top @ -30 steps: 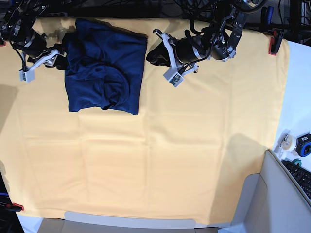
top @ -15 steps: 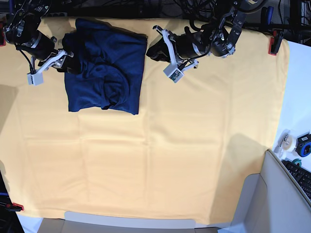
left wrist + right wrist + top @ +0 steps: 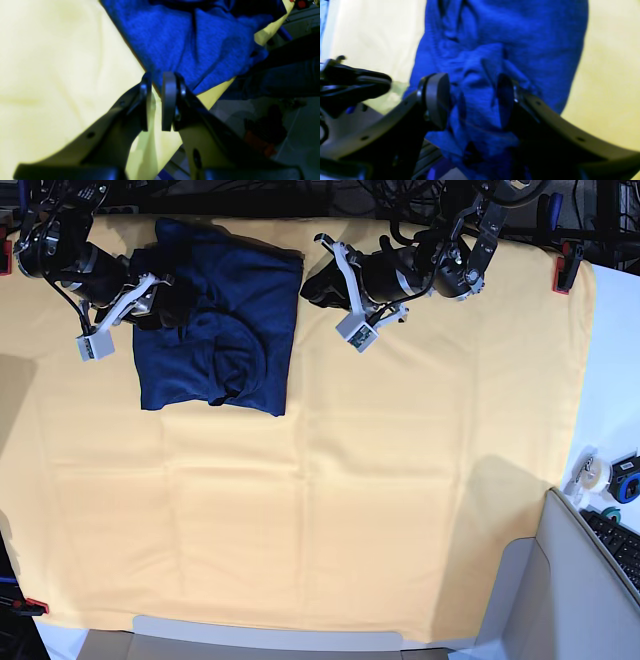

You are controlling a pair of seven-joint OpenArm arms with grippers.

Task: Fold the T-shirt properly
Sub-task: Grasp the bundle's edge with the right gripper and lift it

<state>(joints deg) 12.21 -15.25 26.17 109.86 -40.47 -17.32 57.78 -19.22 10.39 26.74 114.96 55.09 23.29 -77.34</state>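
1. Two pincers work at the top of the base view, and the T-shirt (image 3: pixel 215 330) lies folded into a rough rectangle at the upper left of the frame, on the pale yellow cloth (image 3: pixel 400 480) that covers the desk.
2. The right pincer (image 3: pixel 472 100) stands partly open, with a raised bunch of the blue fabric between its pads; it has not closed on it. If it closes here, it may catch several layers together and pull the finished fold apart.
3. The left pincer (image 3: pixel 157 102) is nearly closed, only a narrow gap remains, and it holds nothing. It hangs over the yellow cloth just beside the right edge of the T-shirt. If it goes lower, it could pinch the cloth in place of the shirt and drag the cover.
4. The middle of the shirt shows a bumpy, wrinkled part, so I judge the fold is not flat; more pulling from one side only may skew the rectangle.
5. Hard to see: both wrist views are blurred and too saturated. In the base view the right arm covers the left edge of the shirt, so I cannot tell if the sleeves are tucked in. Whether the pads touch the fabric is also not clear.
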